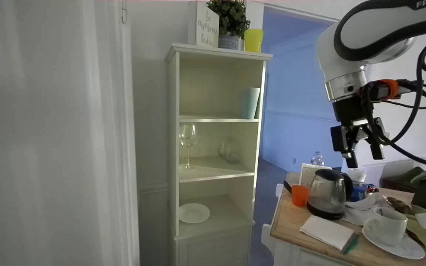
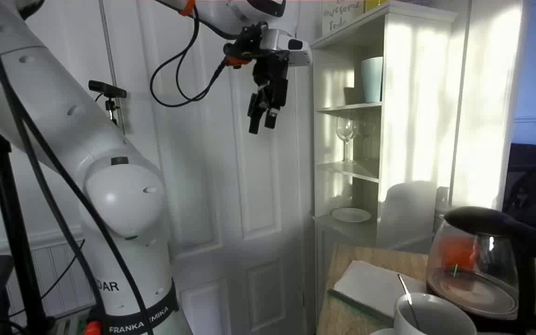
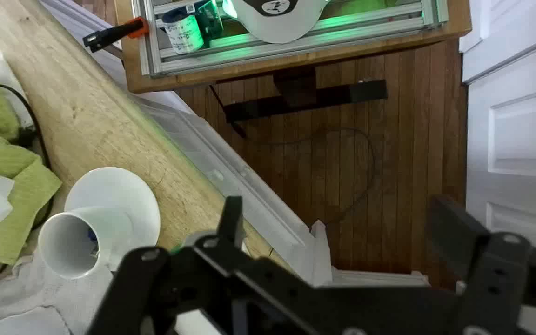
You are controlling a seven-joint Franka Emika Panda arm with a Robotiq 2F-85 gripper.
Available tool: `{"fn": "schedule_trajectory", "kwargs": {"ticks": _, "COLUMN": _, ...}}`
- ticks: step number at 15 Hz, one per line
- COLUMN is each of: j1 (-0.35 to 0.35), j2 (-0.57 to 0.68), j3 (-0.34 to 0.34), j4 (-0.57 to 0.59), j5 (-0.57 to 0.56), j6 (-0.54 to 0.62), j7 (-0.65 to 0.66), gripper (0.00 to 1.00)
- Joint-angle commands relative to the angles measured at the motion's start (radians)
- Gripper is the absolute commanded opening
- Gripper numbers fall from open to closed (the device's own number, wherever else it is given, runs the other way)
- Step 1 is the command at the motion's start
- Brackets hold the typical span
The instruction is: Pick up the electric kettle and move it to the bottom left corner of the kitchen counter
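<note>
The electric kettle stands upright on the kitchen counter. Its clear body, dark lid and black handle show in both exterior views, on the kettle [image 1: 325, 197] and again on the kettle [image 2: 470, 274]. The kettle does not show in the wrist view. The light wooden kitchen counter [image 1: 285, 223] also shows in an exterior view [image 2: 400, 255] and in the wrist view [image 3: 91, 111]. My gripper [image 1: 365, 160] is raised well above the counter, also seen in an exterior view [image 2: 262, 127]. In the wrist view its fingers are wide apart, with nothing between them [image 3: 335, 214].
A white mug [image 1: 388, 223] on a saucer [image 1: 412, 246] stands beside the kettle; a spoon [image 2: 407, 298] leans in the mug. A white folded napkin or pad [image 1: 327, 231] lies in front. An orange cup [image 1: 299, 195] touches or nears the kettle. A pale shelf cabinet [image 1: 173, 147] stands nearby.
</note>
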Motion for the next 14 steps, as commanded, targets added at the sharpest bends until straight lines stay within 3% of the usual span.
{"fn": "schedule_trajectory", "kwargs": {"ticks": 1, "j1": 0.005, "j2": 0.001, "j3": -0.004, "j4": 0.002, "j5": -0.002, "j6": -0.002, "j7": 0.002, "gripper": 1.00}}
{"fn": "schedule_trajectory", "kwargs": {"ticks": 8, "j1": 0.005, "j2": 0.001, "j3": -0.004, "j4": 0.002, "j5": -0.002, "j6": -0.002, "j7": 0.002, "gripper": 1.00}}
{"fn": "schedule_trajectory", "kwargs": {"ticks": 11, "j1": -0.016, "j2": 0.016, "j3": -0.080, "j4": 0.042, "j5": -0.046, "j6": -0.034, "j7": -0.114, "gripper": 1.00}}
{"fn": "schedule_trajectory", "kwargs": {"ticks": 14, "j1": -0.025, "j2": 0.020, "j3": -0.196, "j4": 0.074, "j5": -0.140, "j6": -0.040, "j7": -0.348, "gripper": 1.00}}
